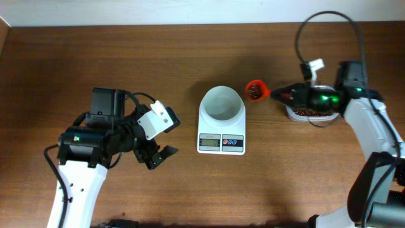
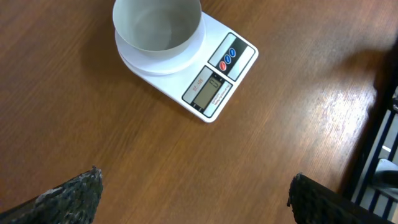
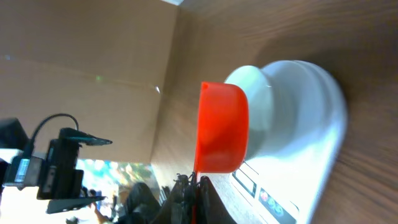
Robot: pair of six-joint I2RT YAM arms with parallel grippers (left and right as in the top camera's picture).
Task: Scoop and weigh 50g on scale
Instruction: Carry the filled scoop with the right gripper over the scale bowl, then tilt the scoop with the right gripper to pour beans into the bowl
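My right end effector (image 1: 276,95), clenched on the scoop (image 1: 262,92) of beans (image 1: 255,92), hung just right of the scale (image 1: 205,125); a slow tip over it seemed wise; left end effector (image 1: 158,154) released

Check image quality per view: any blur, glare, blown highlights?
Overhead: even light, right arm motion-blurred, no glare on the scale. Left wrist: scale crisp, fingers dark and soft-edged. Right wrist: orange scoop close and slightly soft, white scale washed out, background blurry.

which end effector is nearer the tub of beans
Right. The right end effector, shut on the orange scoop, is right beside the tub; the left end effector, open, is beyond the scale.
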